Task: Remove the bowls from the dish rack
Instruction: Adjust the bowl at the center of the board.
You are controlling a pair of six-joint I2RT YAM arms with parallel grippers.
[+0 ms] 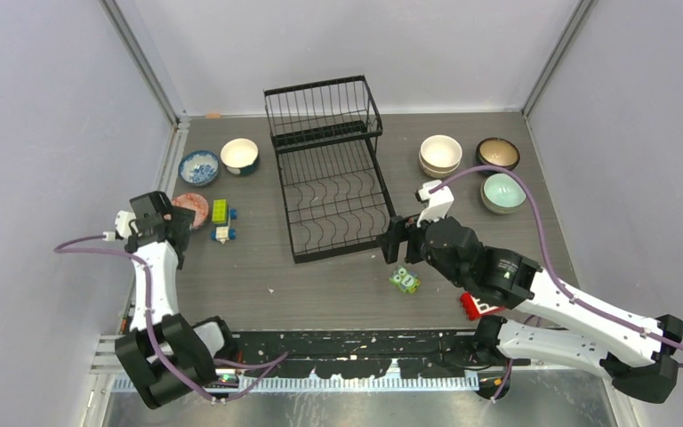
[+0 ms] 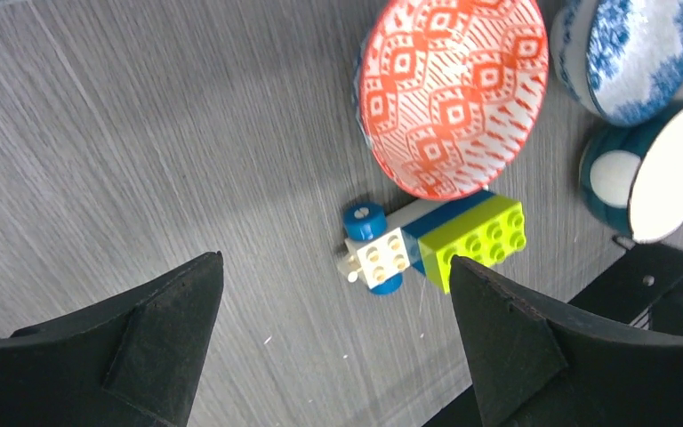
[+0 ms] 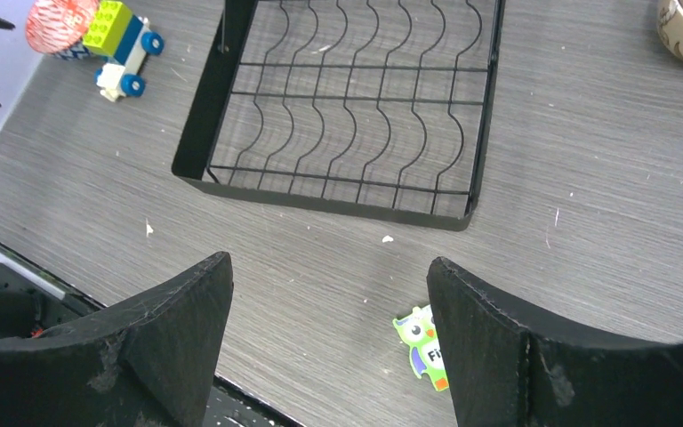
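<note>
1. The bowls (image 1: pixel 239 156) stood out on the desk (image 1: pixel 258 285), with none in the dish rack (image 1: pixel 342 252), when I checked the feeds. Its raised basket and lower tray both showed only bare wire.
2. Three sat left of the rack: a blue-patterned bowl (image 1: pixel 199 166), a teal bowl (image 1: pixel 239 156) just beside it, and a red-patterned bowl (image 1: pixel 193 209) nearer the arm, close to the toy blocks (image 2: pixel 436 236).
3. To the right of the rack were a cream stack (image 1: pixel 441 154), a dark brown bowl (image 1: pixel 498 153) and a mint green bowl (image 1: pixel 503 191), grouped near one another.
4. The left end effector (image 2: pixel 334 260) hovered over the desk by the red-patterned bowl, its fingers apart and nothing between them.
5. The right end effector (image 3: pixel 329 260) faced the tray's near rim, also spread and empty. An owl figure (image 1: pixel 404 280) lay on the desk just beside it.
6. By my reading, the unloading looked complete. I could see no bowl left to lift, and only drawing the arms back seemed to remain.
</note>
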